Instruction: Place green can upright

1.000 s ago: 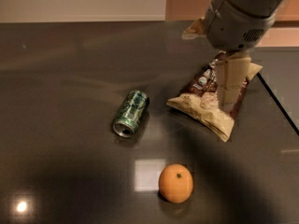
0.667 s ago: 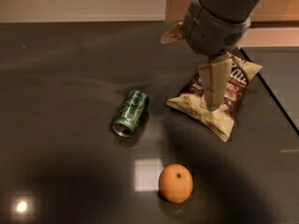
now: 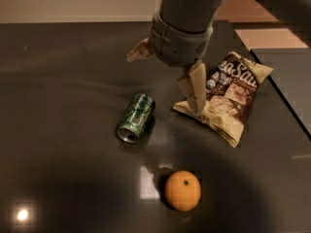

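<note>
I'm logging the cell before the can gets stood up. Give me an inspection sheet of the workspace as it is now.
Surface: dark glossy table, with light reflections.
Job's things: green can lying on its side, silver end toward the camera, nothing touching it.
Clutter: chip bag right of the can; orange nearer the camera; both apart from the can.
Grippers: gripper open, above the table between can and bag, holding nothing.
Cables: nothing seen.
Surroundings: pale wall behind the table.
</note>
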`<state>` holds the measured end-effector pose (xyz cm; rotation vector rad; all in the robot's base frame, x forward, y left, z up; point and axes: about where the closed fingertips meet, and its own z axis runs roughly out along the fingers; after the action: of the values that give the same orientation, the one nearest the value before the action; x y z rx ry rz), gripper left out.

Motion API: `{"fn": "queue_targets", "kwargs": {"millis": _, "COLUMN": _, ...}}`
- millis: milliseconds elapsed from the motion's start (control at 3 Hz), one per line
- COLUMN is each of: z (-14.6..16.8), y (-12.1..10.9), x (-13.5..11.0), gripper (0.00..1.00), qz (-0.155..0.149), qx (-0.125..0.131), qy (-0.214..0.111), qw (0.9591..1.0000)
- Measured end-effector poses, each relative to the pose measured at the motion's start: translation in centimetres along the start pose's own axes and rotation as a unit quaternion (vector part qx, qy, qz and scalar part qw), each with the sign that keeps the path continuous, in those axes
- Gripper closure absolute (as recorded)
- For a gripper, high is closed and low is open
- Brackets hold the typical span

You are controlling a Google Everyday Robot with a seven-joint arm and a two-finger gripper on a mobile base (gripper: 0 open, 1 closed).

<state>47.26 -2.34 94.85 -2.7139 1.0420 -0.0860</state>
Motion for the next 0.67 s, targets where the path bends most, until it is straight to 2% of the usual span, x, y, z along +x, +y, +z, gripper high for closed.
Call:
{"fn": "queue_targets", "kwargs": {"millis": 333, "z": 1.8, "y": -1.4, "x": -1.1, "gripper": 0.00, "qz": -0.075, "qx": -0.017, "qy": -0.002, "qw": 0.9970}}
{"fn": "queue_targets", "kwargs": {"millis": 667, "z": 3.6, "y": -2.4, "x": -1.7, "gripper": 0.00, "qz": -0.129, "qx": -0.031, "qy": -0.003, "qw": 0.9912}}
